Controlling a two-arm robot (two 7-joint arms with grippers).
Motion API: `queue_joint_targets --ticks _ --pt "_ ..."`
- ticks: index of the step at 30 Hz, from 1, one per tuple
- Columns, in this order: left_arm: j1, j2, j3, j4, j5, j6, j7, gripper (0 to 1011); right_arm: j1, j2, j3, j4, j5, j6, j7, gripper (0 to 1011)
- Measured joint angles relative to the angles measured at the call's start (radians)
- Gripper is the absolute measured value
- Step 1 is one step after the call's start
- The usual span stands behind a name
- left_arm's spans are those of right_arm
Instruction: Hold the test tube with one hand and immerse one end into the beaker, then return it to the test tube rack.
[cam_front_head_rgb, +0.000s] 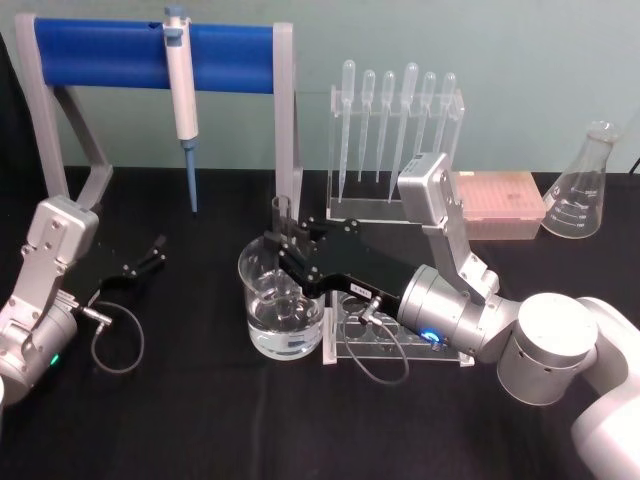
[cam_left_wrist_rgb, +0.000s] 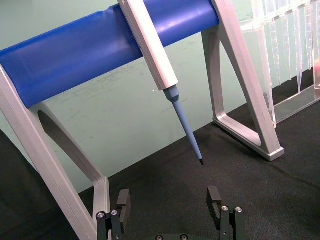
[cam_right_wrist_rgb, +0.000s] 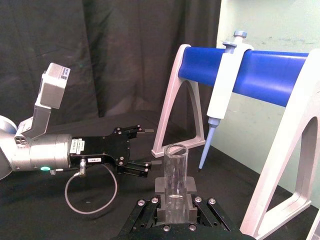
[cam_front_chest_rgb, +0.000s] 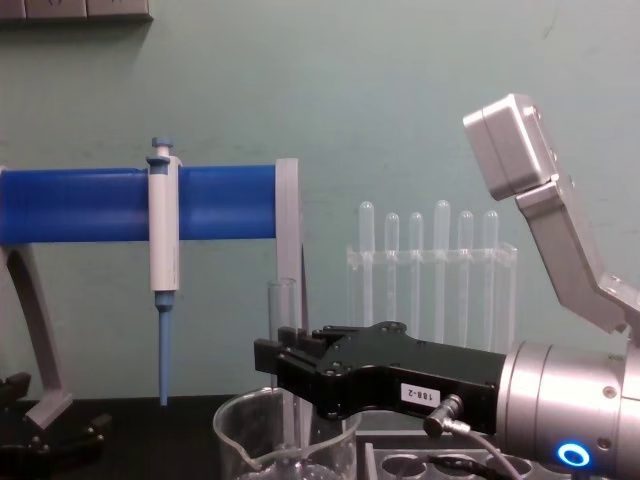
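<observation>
One-hand dip step: right gripper (cam_front_head_rgb: 280, 245) clamped on upright test tube (cam_front_chest_rgb: 283, 320) inside beaker (cam_front_head_rgb: 262, 335), left gripper (cam_left_wrist_rgb: 169, 196) spread-fingered, parked at beaker's 9 o'clock; next probably lift clear, carry to rack (cam_front_head_rgb: 345, 342) at 3 o'clock.

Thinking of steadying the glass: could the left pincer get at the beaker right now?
Probably yes. The left pincer lies open to the left of the beaker and nothing stands between them; the right pincer, shut on the test tube, comes in from the other side.
</observation>
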Motion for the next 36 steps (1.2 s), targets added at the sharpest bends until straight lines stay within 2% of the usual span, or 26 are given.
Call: queue_joint_targets --ticks 36 --pt "0.0 0.0 0.0 0.0 0.0 0.0 0.0 1000 0.0 0.0 0.0 0.0 0.0 0.0 0.0 224"
